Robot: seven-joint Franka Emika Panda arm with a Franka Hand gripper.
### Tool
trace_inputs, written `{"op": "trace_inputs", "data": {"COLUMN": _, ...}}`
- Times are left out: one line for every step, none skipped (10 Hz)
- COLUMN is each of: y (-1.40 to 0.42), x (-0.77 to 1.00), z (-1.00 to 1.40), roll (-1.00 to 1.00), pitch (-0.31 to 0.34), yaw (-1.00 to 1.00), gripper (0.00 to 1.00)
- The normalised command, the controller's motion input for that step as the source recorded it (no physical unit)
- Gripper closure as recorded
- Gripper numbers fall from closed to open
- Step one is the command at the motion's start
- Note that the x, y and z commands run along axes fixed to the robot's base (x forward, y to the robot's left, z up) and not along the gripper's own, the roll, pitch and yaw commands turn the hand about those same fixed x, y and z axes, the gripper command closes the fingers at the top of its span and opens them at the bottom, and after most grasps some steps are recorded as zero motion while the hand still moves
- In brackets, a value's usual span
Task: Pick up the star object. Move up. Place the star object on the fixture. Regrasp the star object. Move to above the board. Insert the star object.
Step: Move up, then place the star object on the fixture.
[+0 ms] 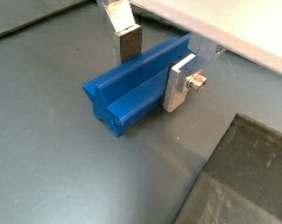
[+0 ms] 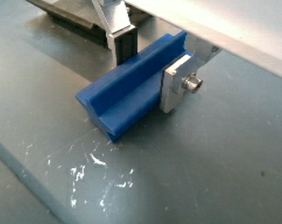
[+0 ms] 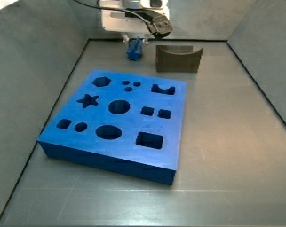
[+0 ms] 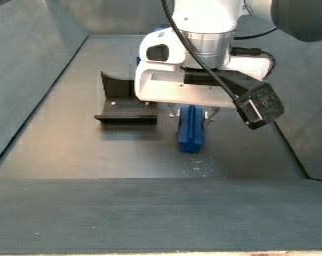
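The star object (image 1: 126,92) is a blue peg lying flat on the grey floor, seen in both wrist views (image 2: 120,96). My gripper (image 1: 153,66) straddles it, one silver finger on each long side. The near finger (image 1: 179,83) rests against the peg. The far finger (image 1: 130,44) rests against it too, so the jaws are closed on it. In a side view the gripper (image 3: 135,40) is over the peg (image 3: 135,49), just left of the dark fixture (image 3: 177,58) and behind the blue board (image 3: 131,124). Another side view shows the gripper (image 4: 189,112), the peg (image 4: 189,130) and the fixture (image 4: 124,105).
Grey walls enclose the floor, and the back wall is close behind the peg. White scratches (image 2: 96,175) mark the floor off the peg's end. The fixture's dark edge (image 2: 74,17) shows beyond the far finger. A dark slab (image 1: 243,175) fills one corner of a wrist view.
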Motion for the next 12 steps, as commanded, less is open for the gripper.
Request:
{"op": "trace_inputs", "data": {"y": 0.00, "x": 0.00, "z": 1.00, "roll": 0.00, "pitch": 0.000, "yaw": 0.00, "gripper": 1.00}}
{"op": "trace_inputs", "data": {"y": 0.05, "x": -0.05, "z": 0.97, "roll": 0.01, "pitch": 0.022, "yaw": -0.04, "gripper": 1.00}}
{"op": "trace_inputs", "data": {"y": 0.04, "x": -0.08, "z": 0.89, "roll": 0.01, "pitch": 0.044, "yaw": -0.05, "gripper": 1.00}}
{"op": "trace_inputs", "data": {"y": 0.02, "x": -0.05, "z": 0.73, "roll": 0.02, "pitch": 0.048, "yaw": -0.05, "gripper": 1.00}}
{"op": "trace_inputs", "data": {"y": 0.02, "x": -0.03, "z": 0.60, "roll": 0.03, "pitch": 0.053, "yaw": -0.04, "gripper": 1.00}}
{"op": "trace_inputs", "data": {"y": 0.01, "x": -0.03, "z": 0.45, "roll": 0.04, "pitch": 0.061, "yaw": -0.04, "gripper": 1.00}}
{"op": "trace_inputs", "data": {"y": 0.01, "x": -0.03, "z": 0.26, "roll": 0.06, "pitch": 0.060, "yaw": -0.03, "gripper": 1.00}}
{"op": "trace_inputs", "data": {"y": 0.00, "x": 0.00, "z": 1.00, "roll": 0.00, "pitch": 0.000, "yaw": 0.00, "gripper": 1.00}}
{"op": "trace_inputs", "data": {"y": 0.00, "x": 0.01, "z": 1.00, "roll": 0.01, "pitch": 0.000, "yaw": 0.01, "gripper": 1.00}}
{"op": "trace_inputs", "data": {"y": 0.00, "x": 0.00, "z": 1.00, "roll": 0.01, "pitch": 0.014, "yaw": 0.01, "gripper": 1.00}}
{"op": "trace_inputs", "data": {"y": 0.00, "x": -0.01, "z": 1.00, "roll": 0.03, "pitch": 0.031, "yaw": 0.00, "gripper": 1.00}}
{"op": "trace_inputs", "data": {"y": 0.00, "x": -0.01, "z": 1.00, "roll": 0.04, "pitch": 0.039, "yaw": -0.01, "gripper": 1.00}}
